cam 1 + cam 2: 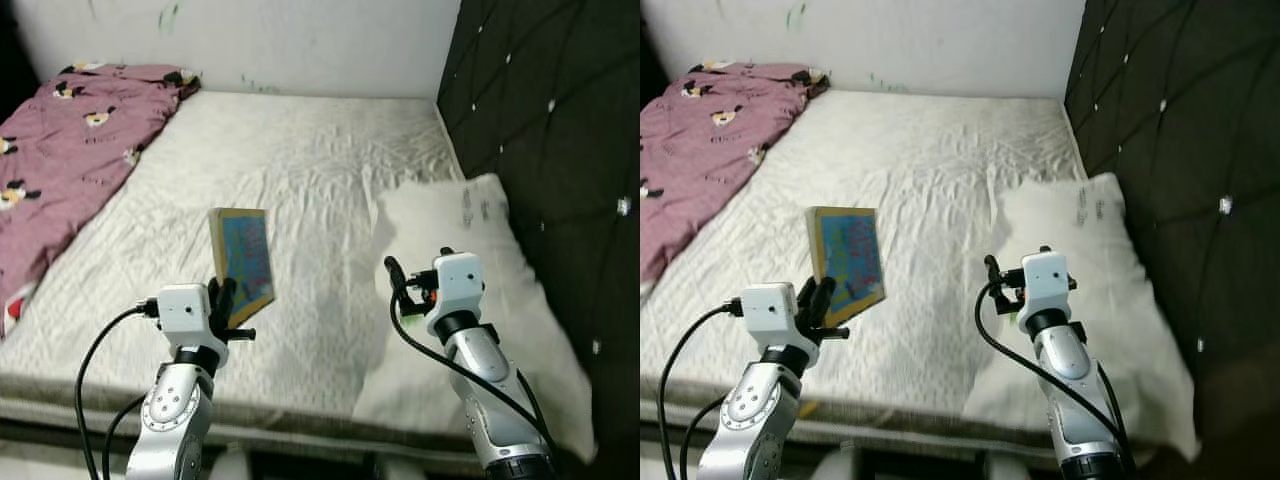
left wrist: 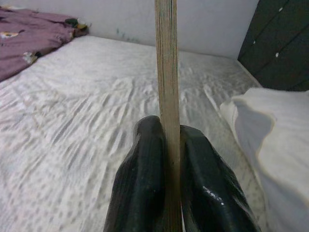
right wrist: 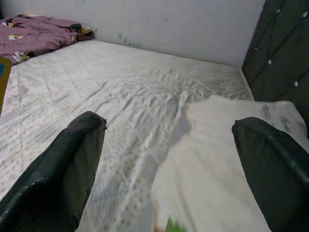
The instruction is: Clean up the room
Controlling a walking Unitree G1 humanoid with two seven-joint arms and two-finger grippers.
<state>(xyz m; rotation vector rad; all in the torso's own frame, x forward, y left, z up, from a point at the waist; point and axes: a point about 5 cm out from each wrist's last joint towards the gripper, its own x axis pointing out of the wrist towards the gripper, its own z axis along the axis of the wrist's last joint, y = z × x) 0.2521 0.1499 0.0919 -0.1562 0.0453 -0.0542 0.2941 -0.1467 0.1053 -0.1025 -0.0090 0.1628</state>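
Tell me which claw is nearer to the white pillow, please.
Right. The right claw hovers open over the near edge of the white pillow. The left claw is farther off, across the mattress, shut on the book.

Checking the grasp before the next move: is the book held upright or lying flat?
Upright. The book stands on edge above the bed, its lower part pinched in the left hand.

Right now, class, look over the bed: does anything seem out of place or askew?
Yes. The book is off the bed, pinched upright in the left gripper. The purple blanket lies bunched along the bed's left side, and the pillow sits askew by the headboard.
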